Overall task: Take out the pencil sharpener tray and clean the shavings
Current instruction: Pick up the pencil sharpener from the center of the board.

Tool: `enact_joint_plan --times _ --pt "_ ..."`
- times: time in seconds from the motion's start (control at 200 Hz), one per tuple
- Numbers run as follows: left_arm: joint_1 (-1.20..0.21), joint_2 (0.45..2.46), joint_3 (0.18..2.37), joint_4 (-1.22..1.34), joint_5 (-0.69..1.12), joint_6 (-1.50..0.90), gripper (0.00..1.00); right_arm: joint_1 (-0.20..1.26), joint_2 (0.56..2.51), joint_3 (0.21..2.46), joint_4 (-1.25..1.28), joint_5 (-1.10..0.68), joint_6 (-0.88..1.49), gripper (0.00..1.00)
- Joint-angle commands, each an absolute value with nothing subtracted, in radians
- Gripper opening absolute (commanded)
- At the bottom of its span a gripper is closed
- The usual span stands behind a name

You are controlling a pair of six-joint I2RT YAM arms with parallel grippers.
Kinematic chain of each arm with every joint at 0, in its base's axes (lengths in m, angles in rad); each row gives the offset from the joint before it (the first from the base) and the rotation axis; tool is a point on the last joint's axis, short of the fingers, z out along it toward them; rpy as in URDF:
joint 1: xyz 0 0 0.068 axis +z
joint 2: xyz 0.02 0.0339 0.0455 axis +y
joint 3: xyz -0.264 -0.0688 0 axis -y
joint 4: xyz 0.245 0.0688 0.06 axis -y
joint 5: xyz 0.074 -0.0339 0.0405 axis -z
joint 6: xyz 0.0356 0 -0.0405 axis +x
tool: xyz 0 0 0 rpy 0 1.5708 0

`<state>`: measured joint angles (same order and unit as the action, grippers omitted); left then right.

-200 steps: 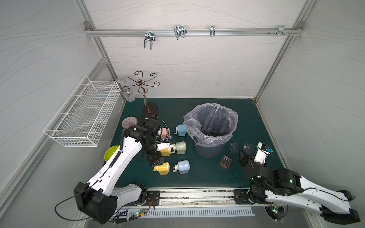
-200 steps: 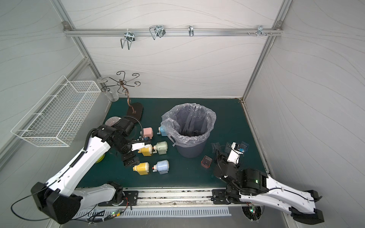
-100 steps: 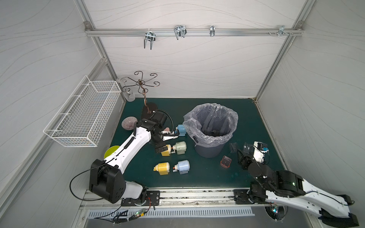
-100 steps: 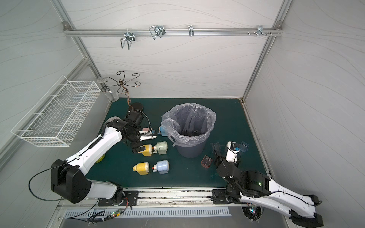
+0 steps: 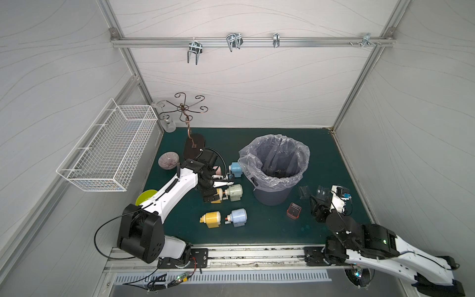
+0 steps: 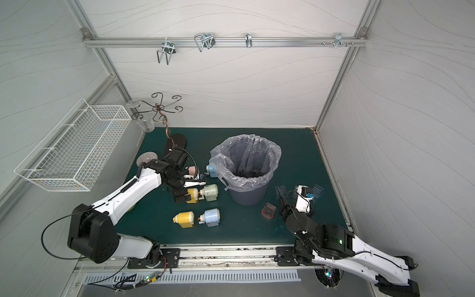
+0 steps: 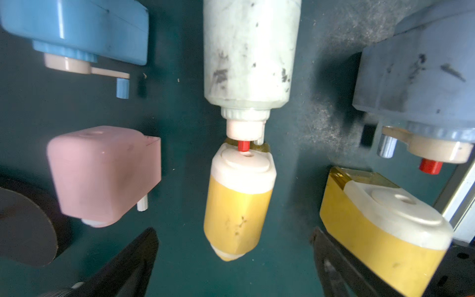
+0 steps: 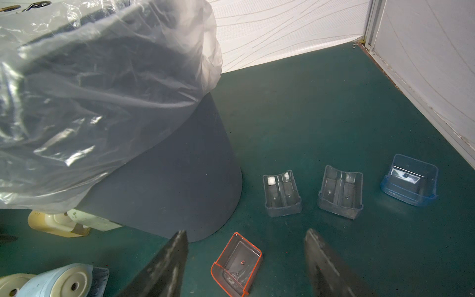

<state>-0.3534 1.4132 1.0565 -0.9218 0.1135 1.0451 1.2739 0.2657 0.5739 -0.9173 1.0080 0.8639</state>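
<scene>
My left gripper hangs open just above the mat. A yellow pencil sharpener lies in line with the gap between its fingers, its pencil-hole end facing the crank end of a pale green sharpener. My right gripper is open and empty above an orange tray that lies on the mat with nothing in it. Dark crumbs that look like shavings lie at the bottom of the lined bin.
Two clear grey trays and a blue tray lie beyond the orange one. Pink, blue, grey-blue and another yellow sharpener crowd the left gripper. A hook stand and two bowls are at the back left.
The left arm has drawn back from the front pair of sharpeners to the yellow one in the middle row. The right gripper has barely moved.
</scene>
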Motion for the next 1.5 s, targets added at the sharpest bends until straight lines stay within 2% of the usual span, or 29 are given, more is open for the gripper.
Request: enact_joint_plan --times 0.0,0.375,0.69,1.021,1.266,1.496 --pt "-0.349 1.439 1.043 -0.869 0.14 1.077 0.97 1.269 0.271 0.578 -0.927 1.005 0.856 0.73" --pt "-0.347 1.521 1.029 -0.809 0.145 1.049 0.93 1.27 0.258 0.592 -0.987 0.995 0.887 0.73" --pt "-0.331 1.528 0.989 -0.782 0.169 1.008 0.75 1.27 0.242 0.595 -1.013 0.994 0.902 0.73" --pt "-0.328 1.529 0.94 -0.732 0.167 0.982 0.73 1.27 0.232 0.596 -1.023 0.992 0.904 0.73" --pt "-0.328 1.519 0.933 -0.698 0.137 0.963 0.48 1.27 0.214 0.595 -1.034 0.991 0.91 0.73" --pt "-0.334 1.484 0.938 -0.71 0.124 0.937 0.31 1.27 0.213 0.594 -1.029 0.989 0.909 0.73"
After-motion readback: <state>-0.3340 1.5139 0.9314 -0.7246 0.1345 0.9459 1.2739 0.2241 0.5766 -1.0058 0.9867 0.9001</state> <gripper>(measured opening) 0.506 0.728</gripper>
